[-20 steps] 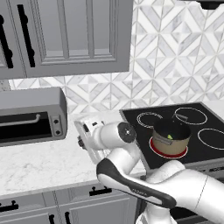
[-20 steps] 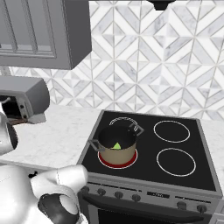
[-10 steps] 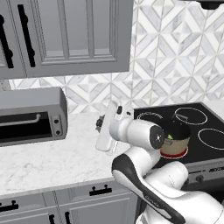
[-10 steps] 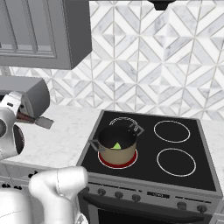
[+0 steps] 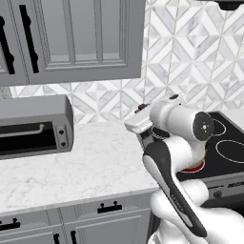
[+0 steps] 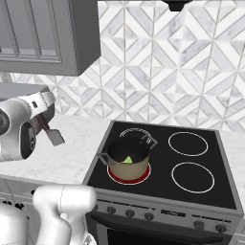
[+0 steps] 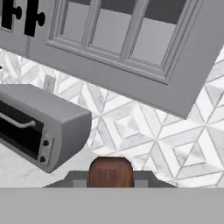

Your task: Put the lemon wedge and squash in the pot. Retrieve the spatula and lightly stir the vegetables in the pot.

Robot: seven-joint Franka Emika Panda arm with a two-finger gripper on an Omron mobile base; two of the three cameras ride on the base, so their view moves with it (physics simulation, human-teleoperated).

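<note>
From the left base we see one toaster oven (image 5: 33,125) on the counter (image 5: 95,167), the arm hiding most of the pot. From the right, our gripper (image 6: 44,119) stays clamped on one spatula (image 6: 51,133) — blade down-right, handle up-left — beside one pot (image 6: 128,158) holding one lemon wedge (image 6: 127,160). The hand camera shows the handle end-on.

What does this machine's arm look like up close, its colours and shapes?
The arm is built of thick, rounded, glossy white segments, like fat tubes joined at elbows. Dark grey to black bands and a long dark stripe mark the joints, and one joint carries a round dark cap with small pale dots. No loose cables show. The end effector hangs from a white wrist.
</note>
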